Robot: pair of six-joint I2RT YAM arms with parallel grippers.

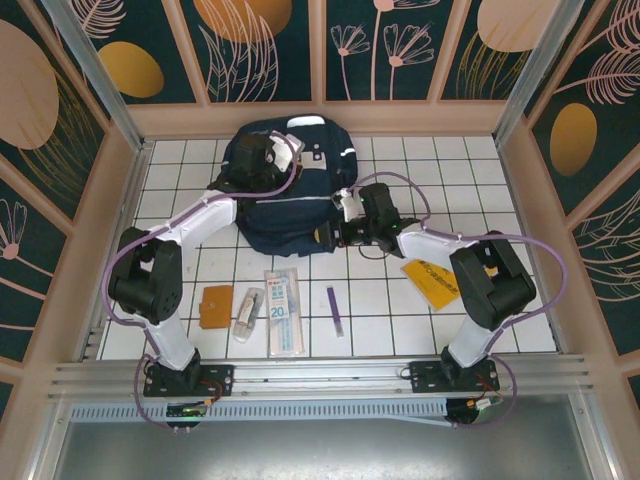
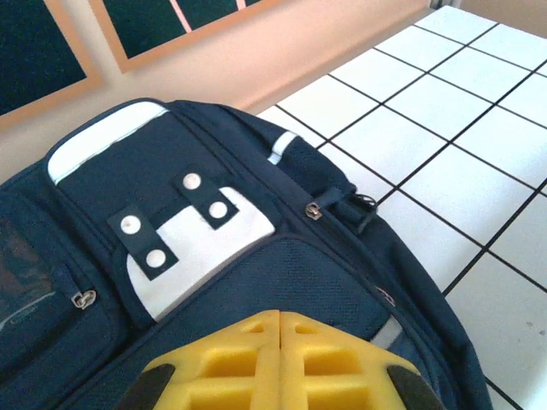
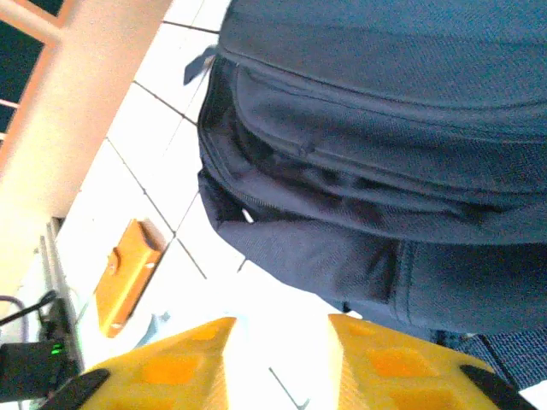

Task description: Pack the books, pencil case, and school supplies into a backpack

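Presently: left gripper (image 2: 280, 329), yellow fingers pressed together with nothing between them, set over the mesh front pocket of the backpack (image 1: 290, 205). Right gripper (image 3: 280, 325), yellow fingers apart, nothing held, pointing at the near right edge of the backpack, close to its dark fabric folds. Backpack: navy, with white patches and press studs, lying flat at the far middle of the table (image 1: 480, 180), near the back wall. Near side of the table, a row lying flat, left to right: orange-brown book (image 1: 216, 305); small clear packet (image 1: 248, 312) just beside it; long clear pack (image 1: 282, 312) with a blue "20" label; purple pen (image 1: 333, 310). Yellow booklet (image 1: 432, 282): right of the pen, beside the right arm's elbow, one corner hidden by it. Table surface: white square tiles with dark grid lines. Enclosure: peach-coloured frame on three sides; wall panels (image 1: 260, 40) dark teal with orange ovals and pale line-drawn leaves and flowers. Near edge: metal rail (image 1: 320, 372) carrying both arm bases; purple cables (image 1: 120, 260) looped along each arm.
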